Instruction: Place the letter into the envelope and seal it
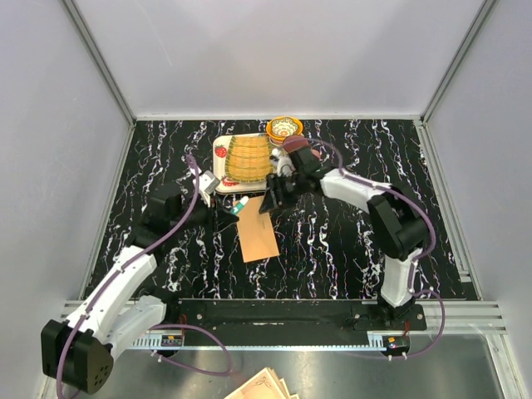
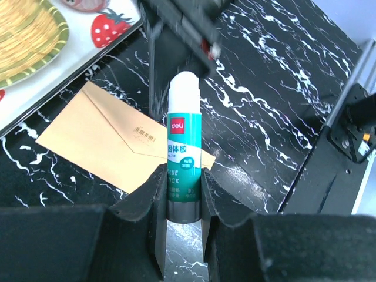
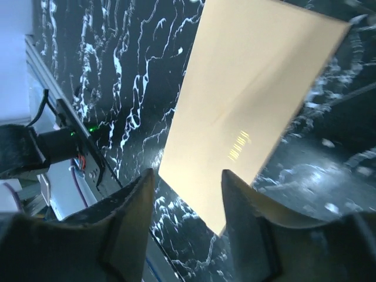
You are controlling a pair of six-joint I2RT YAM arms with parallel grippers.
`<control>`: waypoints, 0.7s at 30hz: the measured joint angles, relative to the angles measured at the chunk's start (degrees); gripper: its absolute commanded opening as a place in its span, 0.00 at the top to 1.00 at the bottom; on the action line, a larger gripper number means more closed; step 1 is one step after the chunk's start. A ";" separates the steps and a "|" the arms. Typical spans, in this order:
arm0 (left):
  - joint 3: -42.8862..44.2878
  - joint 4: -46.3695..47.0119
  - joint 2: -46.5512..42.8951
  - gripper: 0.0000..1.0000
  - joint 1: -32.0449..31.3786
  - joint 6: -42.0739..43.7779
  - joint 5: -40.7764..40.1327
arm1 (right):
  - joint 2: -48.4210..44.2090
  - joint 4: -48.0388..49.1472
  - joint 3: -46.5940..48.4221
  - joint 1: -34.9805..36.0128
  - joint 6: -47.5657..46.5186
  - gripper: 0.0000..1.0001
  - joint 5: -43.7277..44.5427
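The left gripper (image 2: 183, 183) is clenched on a green-and-white glue stick (image 2: 184, 141), its white cap pointing over the envelope's (image 1: 256, 233) far end. The envelope lies flat on the black marbled counter (image 1: 341, 241). It is orange-tan kraft paper, its triangular flap lies flat, and a small barcode is printed near the flap's tip. Above the envelope's far end hovers the right gripper (image 3: 188, 182), released, its fingers apart and holding nothing.
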 measured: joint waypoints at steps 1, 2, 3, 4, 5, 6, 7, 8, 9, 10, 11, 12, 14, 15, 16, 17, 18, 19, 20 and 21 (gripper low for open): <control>0.00 -0.52 -0.31 1.00 0.09 1.73 1.27 | -1.46 -1.46 -0.02 -2.14 -1.14 0.31 -1.57; 0.04 -0.85 -0.48 1.00 0.11 2.99 2.08 | -2.36 -2.27 -0.04 -3.34 -1.62 0.30 -2.14; 0.24 -1.36 -0.55 1.00 0.20 4.76 3.72 | -4.44 -4.24 -0.02 -5.97 -3.39 0.30 -3.32; 0.52 -1.88 -0.50 1.00 0.20 6.05 4.59 | -6.08 -5.88 -0.02 -7.82 -4.55 0.30 -3.58; 0.92 -2.60 -0.39 1.00 0.20 7.63 5.64 | -8.13 -8.11 0.07 -10.03 -6.43 0.30 -3.54; 1.29 -3.19 -0.26 1.00 0.17 8.81 6.38 | -10.14 -10.38 0.17 -12.33 -8.20 0.30 -3.19; 1.77 -3.76 -0.02 1.00 0.20 10.27 7.26 | -11.72 -12.41 0.42 -14.34 -9.73 0.30 -2.78; 2.21 -4.17 0.24 1.00 0.20 11.50 7.85 | -13.03 -14.23 0.66 -16.31 -11.32 0.29 -2.38; 2.62 -4.33 0.48 1.00 0.20 12.57 8.39 | -14.16 -15.89 0.87 -18.34 -12.92 0.29 -1.84; 3.08 -4.52 0.79 1.00 0.20 13.57 8.98 | -14.91 -17.42 1.16 -20.13 -14.19 0.27 -1.55; 3.45 -4.70 1.07 1.00 0.17 14.38 9.46 | -15.34 -18.51 1.31 -21.53 -15.52 0.20 -1.57; 3.87 -4.85 1.36 1.00 0.11 15.06 10.29 | -15.69 -19.41 1.38 -22.53 -16.68 0.16 -1.75; 4.55 -4.98 1.86 1.00 -0.37 15.80 11.63 | -16.41 -20.09 1.01 -23.17 -17.53 0.06 -4.02; 4.85 -5.07 2.05 1.00 -0.96 16.13 11.96 | -17.29 -19.69 0.48 -23.10 -17.29 0.00 -6.19; 5.01 -5.16 2.10 1.00 -1.66 16.52 12.31 | -18.75 -18.62 -0.63 -22.86 -16.79 0.00 -8.52; 5.09 -5.31 2.10 1.00 -2.47 17.14 12.61 | -20.81 -17.70 -1.88 -22.51 -16.37 0.00 -11.02; 5.38 -6.14 2.10 1.00 -3.56 18.23 13.18 | -22.67 -17.38 -2.60 -22.18 -16.37 0.00 -12.79; 5.68 -6.95 2.10 1.00 -4.31 19.67 13.75 | -24.85 -17.70 -2.84 -21.64 -16.50 0.00 -14.75; 6.14 -8.07 2.10 1.00 -5.27 21.55 14.69 | -26.95 -18.01 -2.64 -20.72 -17.46 0.00 -16.59; 6.75 -9.11 2.10 1.00 -6.21 23.45 15.54 | -28.79 -18.49 -2.10 -19.54 -18.64 0.00 -18.25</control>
